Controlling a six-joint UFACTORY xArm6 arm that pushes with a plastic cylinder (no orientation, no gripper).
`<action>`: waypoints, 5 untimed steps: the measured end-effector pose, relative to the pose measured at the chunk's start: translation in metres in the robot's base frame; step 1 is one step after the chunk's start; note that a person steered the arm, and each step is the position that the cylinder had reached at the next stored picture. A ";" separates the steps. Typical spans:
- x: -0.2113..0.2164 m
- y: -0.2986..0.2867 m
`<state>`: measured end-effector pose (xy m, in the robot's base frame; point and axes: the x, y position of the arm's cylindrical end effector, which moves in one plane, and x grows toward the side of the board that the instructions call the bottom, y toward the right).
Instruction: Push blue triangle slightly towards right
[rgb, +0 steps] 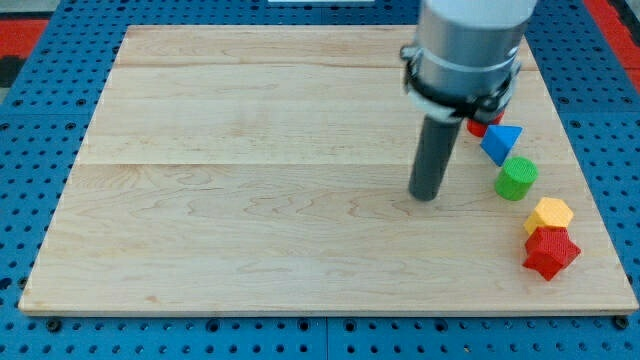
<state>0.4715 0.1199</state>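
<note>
Little room right of blue triangle (501, 142) near board edge (572, 150); my tip (427, 195) left, jawless.

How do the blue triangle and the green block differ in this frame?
The blue triangle is a pointed wedge; the green block is a round cylinder. The blue triangle sits nearer the view's top, just below the arm's housing, while the green block lies lower and slightly further to the view's right. Both rest near the board's right edge, to the right of my tip, untouched by it.
</note>
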 end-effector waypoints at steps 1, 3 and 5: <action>-0.029 0.019; -0.057 0.042; -0.057 0.045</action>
